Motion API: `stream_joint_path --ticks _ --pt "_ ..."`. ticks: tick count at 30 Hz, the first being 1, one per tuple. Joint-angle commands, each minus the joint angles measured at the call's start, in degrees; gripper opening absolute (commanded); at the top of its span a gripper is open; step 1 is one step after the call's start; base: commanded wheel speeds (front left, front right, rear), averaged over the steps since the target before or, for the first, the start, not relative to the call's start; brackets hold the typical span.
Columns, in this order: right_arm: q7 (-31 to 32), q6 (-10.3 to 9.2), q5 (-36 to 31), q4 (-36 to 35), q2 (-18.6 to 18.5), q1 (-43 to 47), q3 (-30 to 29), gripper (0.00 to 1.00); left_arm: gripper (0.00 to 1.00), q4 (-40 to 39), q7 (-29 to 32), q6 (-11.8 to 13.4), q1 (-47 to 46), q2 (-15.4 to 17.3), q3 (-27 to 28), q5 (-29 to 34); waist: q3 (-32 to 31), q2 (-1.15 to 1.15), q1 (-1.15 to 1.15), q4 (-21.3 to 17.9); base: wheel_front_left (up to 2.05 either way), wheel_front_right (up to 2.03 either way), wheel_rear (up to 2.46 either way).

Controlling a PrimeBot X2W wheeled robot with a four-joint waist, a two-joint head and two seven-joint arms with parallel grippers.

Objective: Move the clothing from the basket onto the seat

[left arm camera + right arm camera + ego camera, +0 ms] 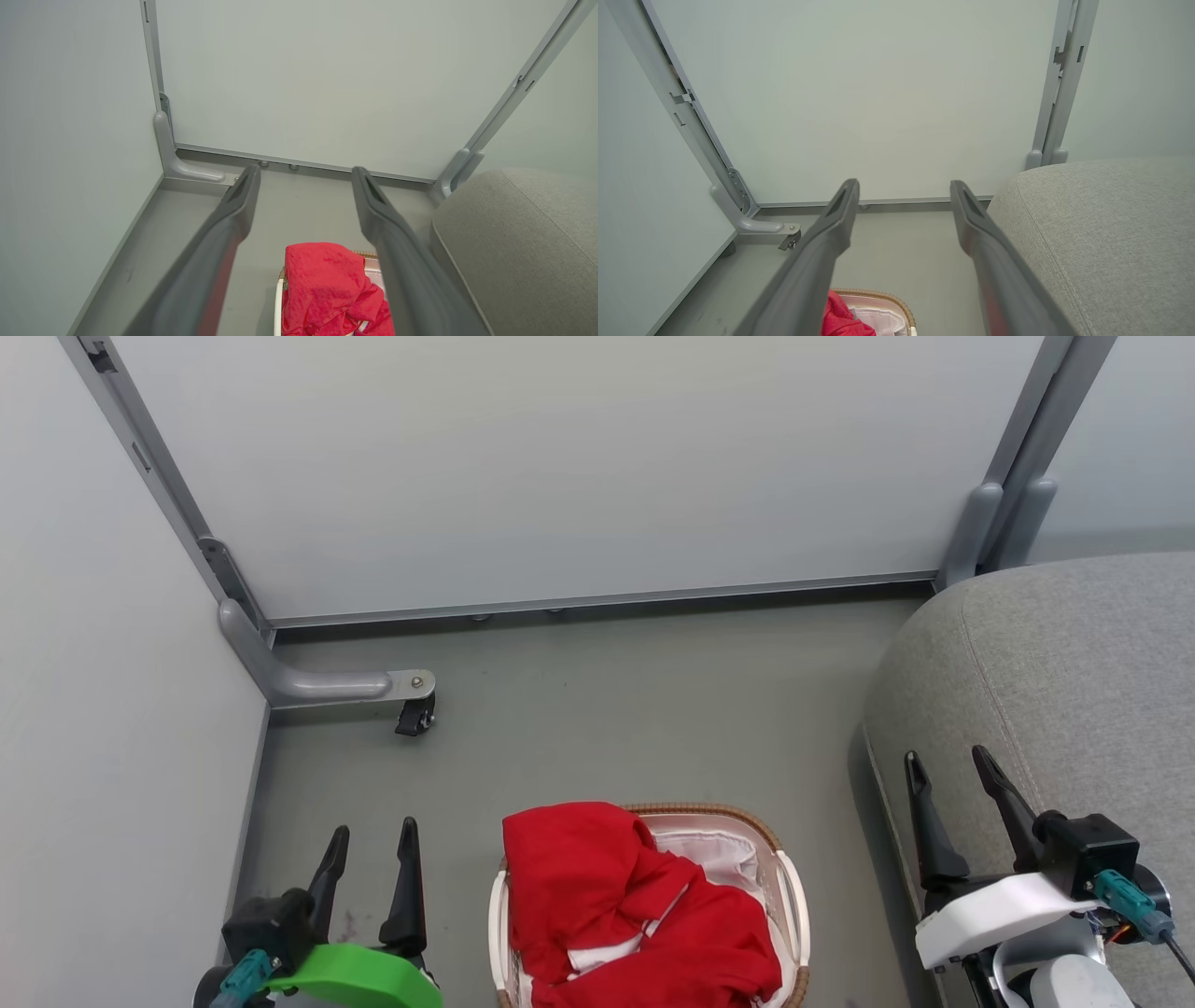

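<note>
Clothing (597, 887) lies heaped in the basket (738, 817) beside the seat (1074, 691), its red bulk slanting from far-left rim toward near right. Fingers of left gripper (373, 828) and right gripper (945, 756) stand wide apart, empty.

clothing (607, 896): bright red soft fabric with a white panel and a striped trim showing; crumpled in a heap inside the basket, spilling over its left rim.
basket (724, 814): oval, white, brown woven rim, white liner; upright on the floor.
seat (1074, 663): grey woven sofa with a rounded edge and a seam, just right of the basket.
</note>
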Motion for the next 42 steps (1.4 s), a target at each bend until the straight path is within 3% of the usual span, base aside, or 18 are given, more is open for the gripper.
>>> stream_joint_path --ticks 1,16,42 --pt "-0.65 0.00 -1.48 0.00 -0.36 0.51 0.06 1.00 1.00 0.17 -0.49 -0.17 0.44 0.41 -0.07 1.29 0.00 0.00 0.00 0.00 0.00 0.00 0.00" --pt "-2.13 0.00 -7.21 0.92 -0.44 0.76 0.17 1.00 1.00 1.13 -2.09 -0.22 0.54 0.45 -1.11 6.40 0.04 0.00 0.00 0.15 0.00 0.00 0.00" --pt "-2.12 -0.01 -5.73 2.90 -0.42 0.12 0.03 1.00 1.00 1.96 -1.91 -0.18 0.33 0.43 -0.90 5.41 -0.05 0.00 0.00 0.21 0.00 0.00 0.00"
